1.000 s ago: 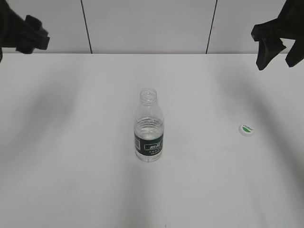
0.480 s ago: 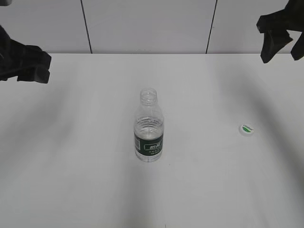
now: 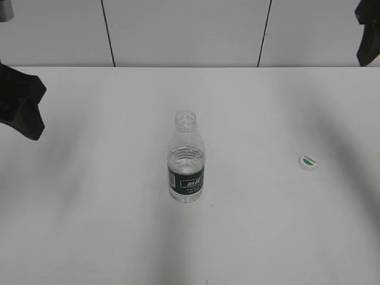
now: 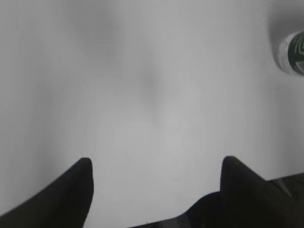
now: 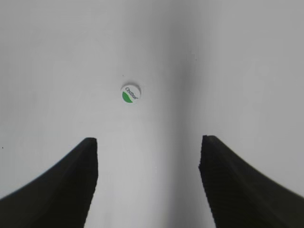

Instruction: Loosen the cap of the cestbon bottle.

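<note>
At the far left of the exterior view, the left gripper [image 3: 24,113] hangs above the white table [image 3: 89,196]. Its wrist view shows both fingers [image 4: 71,190] spread wide with only bare table surface between them; nothing is held.

Centre of the table: the cestbon bottle [image 3: 186,157] stands upright with its threaded neck uncovered. A dark green label band with a white patch wraps the lower body; the print on it is too small to read. In the left wrist view, only an edge of the bottle [image 4: 292,47] appears at the upper right corner, well apart from the fingers.

Right of the bottle, well apart from it, the cap [image 3: 307,161] lies flat on the table, top face up. The white top carries a green leaf-shaped mark and a short line of text, not legible.

At the upper right edge, the right gripper [image 3: 367,35] is only partly in frame. Its wrist view shows the fingers [image 5: 61,185] wide apart and empty, with the cap [image 5: 130,94] on the table ahead of them, nearer the left-hand finger, touching neither.
</note>
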Robot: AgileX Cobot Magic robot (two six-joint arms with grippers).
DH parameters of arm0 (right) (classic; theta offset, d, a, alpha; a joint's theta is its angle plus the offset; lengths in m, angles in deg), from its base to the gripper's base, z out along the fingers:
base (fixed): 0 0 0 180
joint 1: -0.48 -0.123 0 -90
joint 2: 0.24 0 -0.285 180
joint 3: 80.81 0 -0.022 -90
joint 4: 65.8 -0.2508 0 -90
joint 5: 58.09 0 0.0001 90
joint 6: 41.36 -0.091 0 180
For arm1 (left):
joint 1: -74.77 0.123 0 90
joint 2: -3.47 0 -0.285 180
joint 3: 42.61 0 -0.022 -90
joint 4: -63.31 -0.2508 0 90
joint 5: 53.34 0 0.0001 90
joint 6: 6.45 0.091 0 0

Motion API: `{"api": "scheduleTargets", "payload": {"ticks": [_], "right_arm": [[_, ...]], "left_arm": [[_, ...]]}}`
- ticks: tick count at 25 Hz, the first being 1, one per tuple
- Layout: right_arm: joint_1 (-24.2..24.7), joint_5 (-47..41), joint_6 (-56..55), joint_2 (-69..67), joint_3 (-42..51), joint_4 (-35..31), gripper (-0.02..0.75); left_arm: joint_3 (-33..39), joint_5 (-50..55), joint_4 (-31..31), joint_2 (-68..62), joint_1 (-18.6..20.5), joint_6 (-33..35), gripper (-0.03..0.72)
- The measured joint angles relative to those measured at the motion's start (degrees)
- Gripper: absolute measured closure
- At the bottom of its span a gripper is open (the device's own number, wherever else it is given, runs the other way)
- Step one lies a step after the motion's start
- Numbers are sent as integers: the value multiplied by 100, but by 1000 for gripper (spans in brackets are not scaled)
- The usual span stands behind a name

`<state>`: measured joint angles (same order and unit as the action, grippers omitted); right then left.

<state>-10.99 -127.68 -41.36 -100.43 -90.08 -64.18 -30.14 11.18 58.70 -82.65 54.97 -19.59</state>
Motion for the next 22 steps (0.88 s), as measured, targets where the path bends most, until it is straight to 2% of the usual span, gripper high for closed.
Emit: {"api": "scheduleTargets", "payload": {"ticks": [4,10,22], "right_arm": [[0,0,-108,761,589,45,220],[0,0,-208,2228,1724,23,220],[0,-39,-303,5493,3190,-99,220]], "left_arm": [[0,417,111,0,0,39,195],[0,512,136,174,0,39,200],[0,528,136,1988,0,39,221]]}}
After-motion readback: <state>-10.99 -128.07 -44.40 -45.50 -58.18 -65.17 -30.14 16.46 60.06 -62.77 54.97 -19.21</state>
